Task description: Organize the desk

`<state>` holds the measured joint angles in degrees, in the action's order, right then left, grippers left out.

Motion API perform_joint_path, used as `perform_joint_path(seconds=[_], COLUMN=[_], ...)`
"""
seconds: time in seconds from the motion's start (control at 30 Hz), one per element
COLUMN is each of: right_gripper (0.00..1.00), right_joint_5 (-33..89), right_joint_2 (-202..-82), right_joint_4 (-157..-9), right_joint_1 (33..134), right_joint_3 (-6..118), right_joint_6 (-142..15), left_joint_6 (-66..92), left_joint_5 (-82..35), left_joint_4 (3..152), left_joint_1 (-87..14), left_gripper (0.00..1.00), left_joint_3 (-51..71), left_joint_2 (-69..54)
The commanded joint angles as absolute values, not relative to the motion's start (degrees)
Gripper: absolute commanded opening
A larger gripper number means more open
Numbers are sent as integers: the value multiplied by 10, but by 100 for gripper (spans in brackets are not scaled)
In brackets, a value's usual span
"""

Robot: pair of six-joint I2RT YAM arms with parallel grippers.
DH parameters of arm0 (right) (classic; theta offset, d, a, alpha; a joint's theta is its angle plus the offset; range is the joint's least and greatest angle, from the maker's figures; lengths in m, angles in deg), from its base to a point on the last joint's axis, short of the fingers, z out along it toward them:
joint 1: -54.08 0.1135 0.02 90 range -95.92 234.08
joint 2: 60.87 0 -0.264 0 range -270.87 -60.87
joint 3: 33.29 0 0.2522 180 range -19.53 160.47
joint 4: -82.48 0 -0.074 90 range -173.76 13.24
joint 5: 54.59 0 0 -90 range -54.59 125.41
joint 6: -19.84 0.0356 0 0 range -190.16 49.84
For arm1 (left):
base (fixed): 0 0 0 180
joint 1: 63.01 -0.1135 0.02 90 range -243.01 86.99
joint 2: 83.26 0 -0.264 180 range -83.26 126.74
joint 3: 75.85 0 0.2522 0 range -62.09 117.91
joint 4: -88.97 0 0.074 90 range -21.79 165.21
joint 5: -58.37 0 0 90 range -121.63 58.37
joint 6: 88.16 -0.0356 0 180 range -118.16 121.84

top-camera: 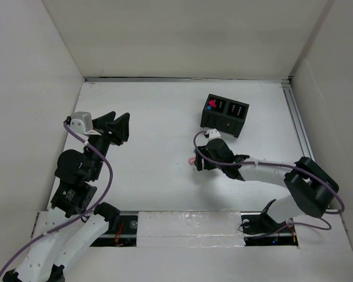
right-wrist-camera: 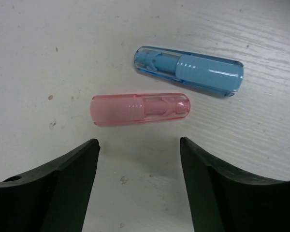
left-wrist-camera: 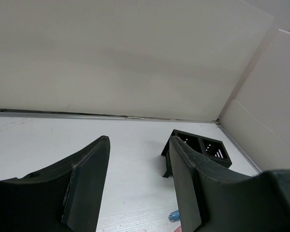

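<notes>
- Right gripper (right-wrist-camera: 140, 150) is spread wide and empty, hovering just short of the pink cap (right-wrist-camera: 140, 110); left gripper (left-wrist-camera: 137, 159) is parted too, holding nothing.
- Matte white desk (top-camera: 153, 117), flat and faintly scuffed, lies under both arms. It looks rigid, with nothing to grab.
- Pink cap and blue cap (right-wrist-camera: 188, 71) sit side by side: translucent, likely light, slick and roll-prone, so pinch mid-barrel.

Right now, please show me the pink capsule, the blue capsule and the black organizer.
pink capsule (right-wrist-camera: 140, 109), right wrist view, middle of body.
blue capsule (right-wrist-camera: 188, 71), right wrist view, middle of body.
black organizer (top-camera: 222, 124), top external view, front wall.
</notes>
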<state>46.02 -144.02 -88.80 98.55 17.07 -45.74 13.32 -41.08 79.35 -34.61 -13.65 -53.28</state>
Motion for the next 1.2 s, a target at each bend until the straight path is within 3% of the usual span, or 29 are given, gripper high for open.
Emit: perform_joint_path(seconds=[0.0, 0.3, 0.63, 0.77, 0.8, 0.87, 0.93, 0.97, 1.17], right_gripper=[75, 77, 77, 65, 57, 51, 31, 27, 17], right_joint_5=[436, 425, 527, 567, 573, 585, 603, 603, 599], right_joint_2=[-1452, -1538, -1622, -1646, -1648, -1654, -1655, -1655, -1570], right_joint_4=[-928, -948, -881, -852, -846, -842, -819, -817, -867], right_joint_1=[997, 997, 1029, 1046, 1052, 1059, 1065, 1066, 1066], right_joint_3=[187, 236, 320, 343, 343, 343, 349, 349, 329], right_joint_6=[-441, -449, -478, -482, -481, -481, -474, -474, -465], left_joint_6=[136, 138, 137, 138, 137, 138, 138, 138, 138], left_joint_5=[-410, -402, -407, -402, -406, -404, -402, -403, -402], left_joint_4=[821, 821, 821, 822, 822, 821, 822, 822, 822], left_joint_1=[-345, -345, -345, -345, -345, -345, -345, -345, -345], left_gripper=[49, 49, 49, 49, 49, 49, 49, 49, 49], left_joint_3=[-136, -135, -136, -136, -135, -136, -135, -136, -135], left_joint_2=[-528, -535, -531, -531, -531, -530, -531, -531, -536])
